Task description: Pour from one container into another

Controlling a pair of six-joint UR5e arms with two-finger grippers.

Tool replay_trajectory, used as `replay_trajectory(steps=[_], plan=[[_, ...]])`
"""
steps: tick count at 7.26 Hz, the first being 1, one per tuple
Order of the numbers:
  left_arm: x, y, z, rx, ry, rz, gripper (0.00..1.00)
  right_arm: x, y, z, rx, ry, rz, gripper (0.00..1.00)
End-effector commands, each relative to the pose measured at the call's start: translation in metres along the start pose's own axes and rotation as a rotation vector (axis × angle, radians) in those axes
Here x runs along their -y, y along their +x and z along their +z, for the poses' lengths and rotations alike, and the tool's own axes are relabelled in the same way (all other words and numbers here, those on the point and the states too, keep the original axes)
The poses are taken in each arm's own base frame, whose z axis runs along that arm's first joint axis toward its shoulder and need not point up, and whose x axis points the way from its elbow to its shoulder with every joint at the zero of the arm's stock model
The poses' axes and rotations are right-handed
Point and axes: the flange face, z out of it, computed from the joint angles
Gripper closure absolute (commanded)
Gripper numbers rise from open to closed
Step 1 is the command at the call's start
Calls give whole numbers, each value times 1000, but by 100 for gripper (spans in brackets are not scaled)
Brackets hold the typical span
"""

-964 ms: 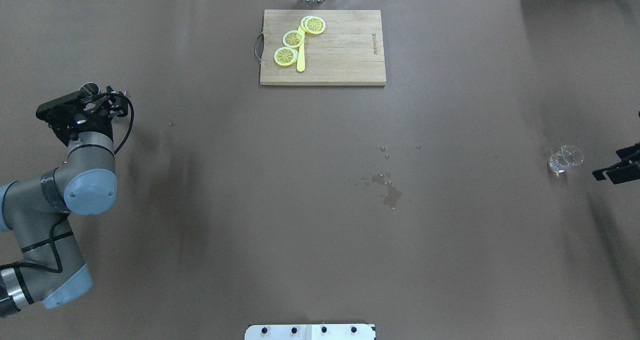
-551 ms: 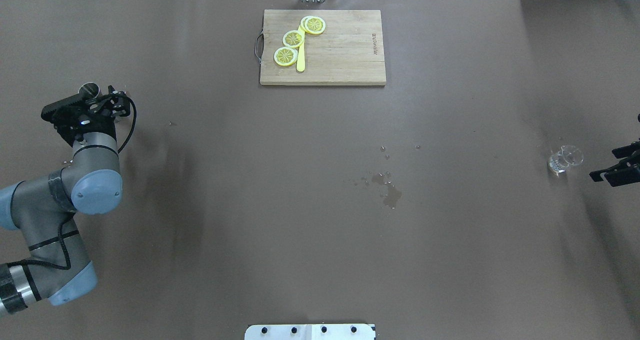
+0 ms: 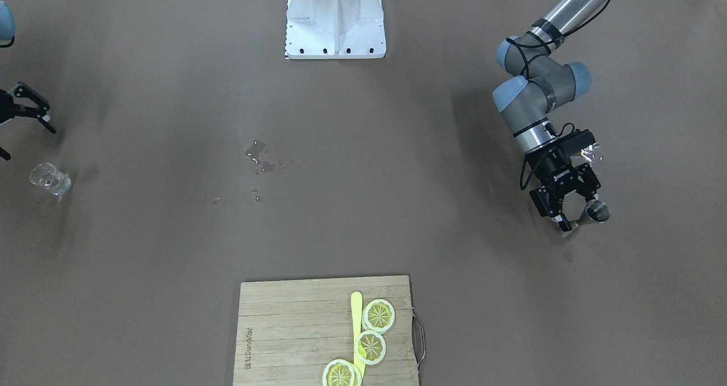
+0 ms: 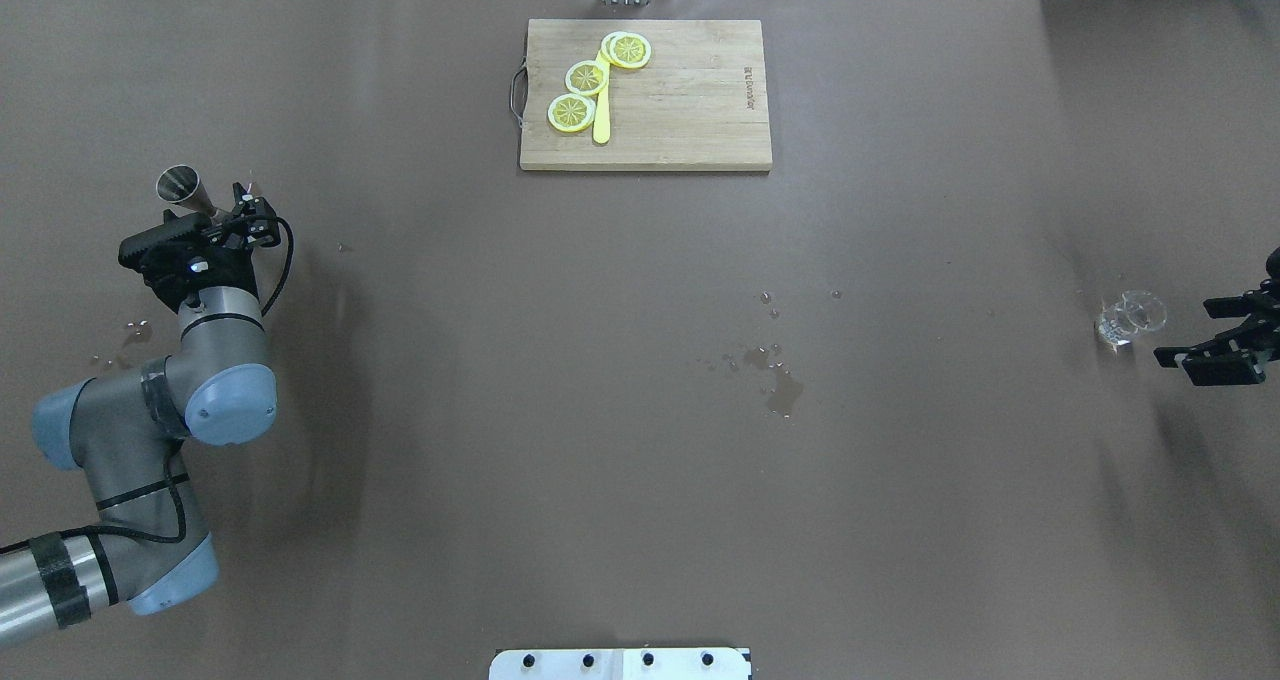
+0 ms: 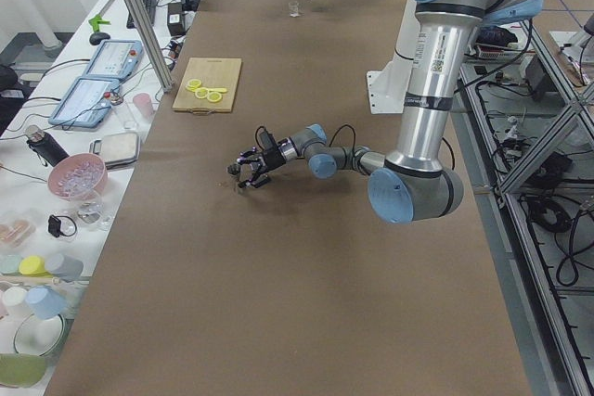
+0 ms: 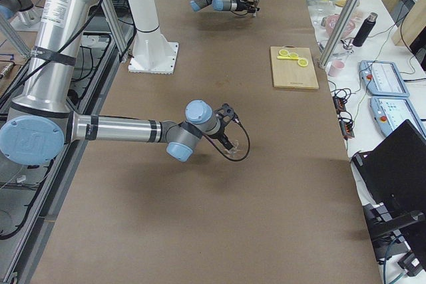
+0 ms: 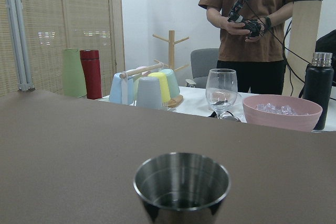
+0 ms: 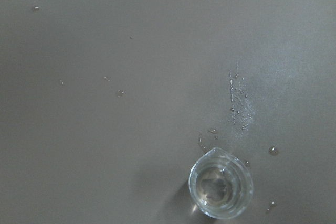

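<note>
- Left gripper (image 3: 573,209): jaws spread wide, gripping nothing.
- Steel cup (image 3: 596,210) upright right at its fingertips; contact or a gap, cannot tell. In the left wrist view, sits dead ahead at bottom centre (image 7: 181,184), mouth up, no fingers in shot.
- Cup location: near the table's (image 4: 640,520) left end, in the far half.
- Left arm: low over the table, elbow folded, wrist level so the gripper points horizontally at the cup.
- Right gripper (image 4: 1183,332): jaws wide apart, empty.
- Small clear glass (image 4: 1125,320) just beside it on the centre side, not touching; near the table's right end, about mid-depth. Some clear liquid inside, droplets around the base (image 8: 220,183).
- Right arm: stretched low along the table, wrist angled down toward the surface.
- Wet patch (image 4: 780,388) near the table's middle.
</note>
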Motion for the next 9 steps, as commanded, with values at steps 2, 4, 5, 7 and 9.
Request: replay_trajectory(steps=[2,4,5,7,9], plan=[[-5,-3,-5,-8,9,-4,19,-23,16,25,-28,34,14,0],[-8,-4,-4,-5,9,3,19,-23,12,31,-48,37,-6,0],[-9,-6,-4,-4,8,7,19,-21,13,33,-75,49,-10,0],[-14,-6,-2,0,8,12,19,-24,16,33,-97,85,-14,0],[-15,-7,-1,1,8,15,19,-33,21,34,-100,127,8,0]])
